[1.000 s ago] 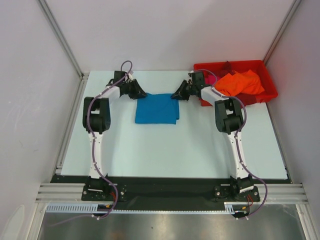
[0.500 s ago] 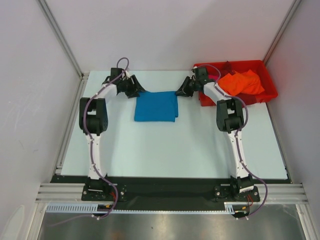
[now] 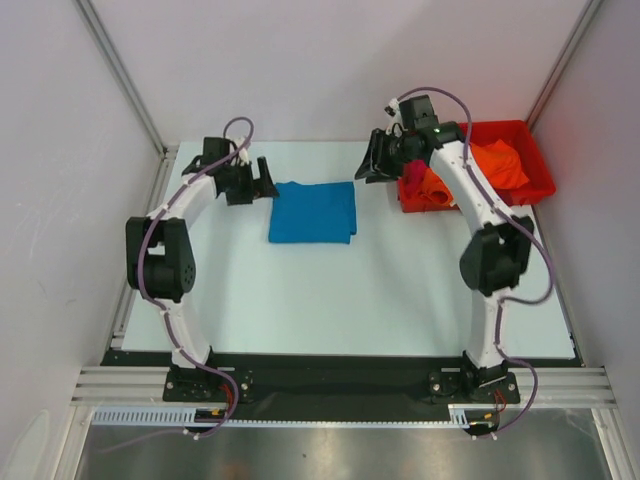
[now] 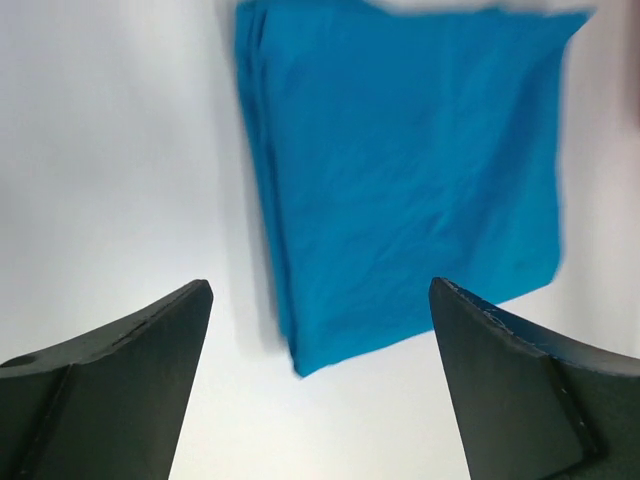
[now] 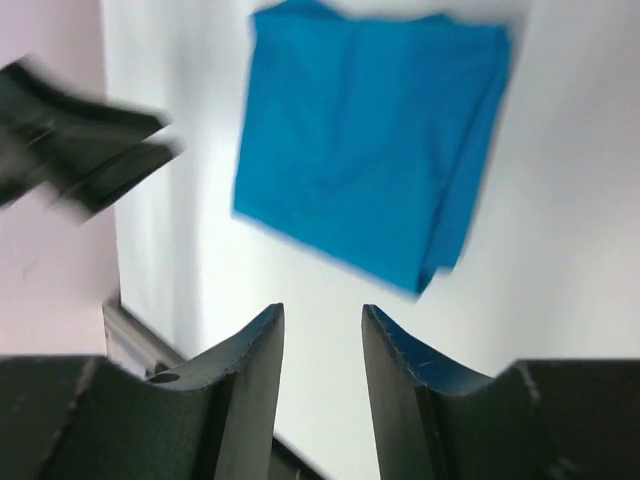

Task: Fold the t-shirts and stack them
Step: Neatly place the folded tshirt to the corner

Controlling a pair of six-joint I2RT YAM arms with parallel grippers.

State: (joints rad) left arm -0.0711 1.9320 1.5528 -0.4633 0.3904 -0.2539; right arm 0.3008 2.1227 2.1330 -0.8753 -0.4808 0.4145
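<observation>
A teal-blue t-shirt lies folded into a flat rectangle on the white table, towards the back. In the left wrist view the teal-blue t-shirt sits beyond the fingers, apart from them. My left gripper hovers just off its left edge, open wide, and holds nothing. My right gripper is raised off the shirt's back right corner, jaws parted and empty. Seen from the right wrist, the teal-blue t-shirt lies well below. An orange t-shirt is heaped in the red bin.
The red bin stands at the back right of the table, partly behind my right arm, with pink cloth at its left end. White walls close in the left, back and right sides. The blurred left gripper shows in the right wrist view.
Both grippers have opened and let go of the teal-blue shirt's back corners. The left one drew away to the left; the right one lifted up and back. The shirt stays folded.
</observation>
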